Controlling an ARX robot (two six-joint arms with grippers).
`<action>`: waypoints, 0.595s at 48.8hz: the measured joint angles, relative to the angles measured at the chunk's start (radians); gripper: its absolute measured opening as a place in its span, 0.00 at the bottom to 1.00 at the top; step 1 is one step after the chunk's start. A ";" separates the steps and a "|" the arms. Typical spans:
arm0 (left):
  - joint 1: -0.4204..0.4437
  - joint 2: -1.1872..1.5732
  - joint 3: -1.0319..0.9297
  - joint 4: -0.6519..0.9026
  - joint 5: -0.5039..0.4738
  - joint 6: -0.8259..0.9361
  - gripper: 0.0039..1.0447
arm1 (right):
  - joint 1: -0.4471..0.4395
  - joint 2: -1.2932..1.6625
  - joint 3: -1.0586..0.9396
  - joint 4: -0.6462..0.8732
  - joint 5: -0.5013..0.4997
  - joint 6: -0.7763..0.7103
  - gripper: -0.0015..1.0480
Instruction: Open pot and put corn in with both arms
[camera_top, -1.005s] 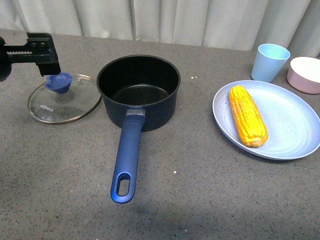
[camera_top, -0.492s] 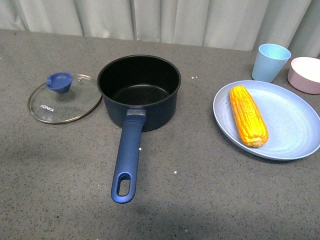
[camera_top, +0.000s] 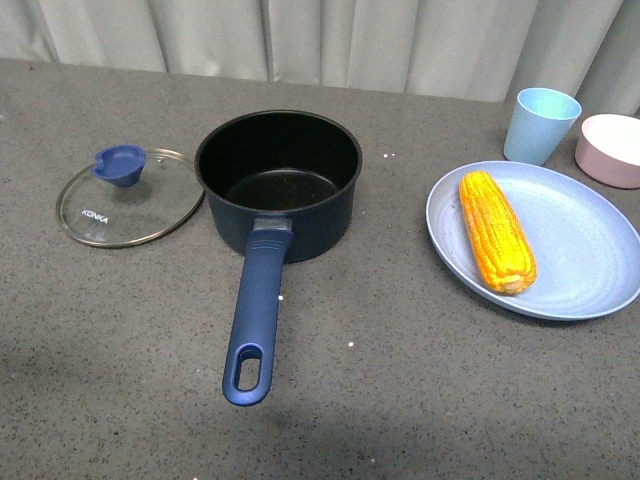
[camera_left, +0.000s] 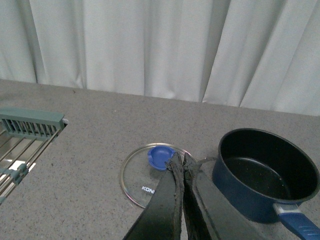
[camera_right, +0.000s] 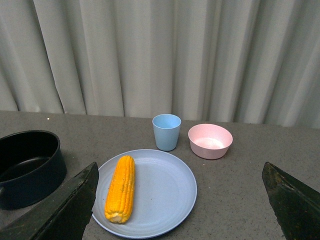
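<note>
Corn (camera_top: 496, 230) on the blue plate (camera_top: 590, 290), robot's right side of the bench (camera_top: 400, 400), well apart from the pot (camera_top: 278, 180). Cob lies flat, long axis running mostly away from the robot, far end leaning a bit toward the pot, near end close to the plate's front rim. Pot sits centre, open, nothing inside, handle pointing back at the robot. Glass lid (camera_top: 130, 197) lies flat on the bench just beside the pot on its left, touching or nearly so. Blue cup (camera_top: 540, 123) and pink bowl (camera_top: 612, 148) stand behind the plate, apart from the cob. Neither arm shows in the front view. Right wrist view: right hand (camera_right: 179, 165) spread wide, nothing held, looking over the plate. Corn lies ahead of it, nearer the pot-side one of its fingers (camera_right: 70, 205) than the middle of the gap. Opening runs across the cob's length, so a crosswise pinch on the cob's middle looks workable if the hand shifts toward the pot and drops. Left hand (camera_left: 181, 162) pinched closed, empty, tips seen over the lid near its knob (camera_left: 160, 156). Right hand judged the nearer one for the corn; the carry would then go leftward to the pot.
</note>
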 joint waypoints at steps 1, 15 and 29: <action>0.000 -0.023 -0.007 -0.018 0.000 0.000 0.04 | 0.000 0.000 0.000 0.000 0.000 0.000 0.91; 0.000 -0.290 -0.059 -0.231 0.000 0.000 0.04 | 0.000 0.000 0.000 0.000 0.000 0.000 0.91; 0.000 -0.504 -0.060 -0.421 0.000 0.000 0.04 | 0.000 0.000 0.000 0.000 0.000 0.000 0.91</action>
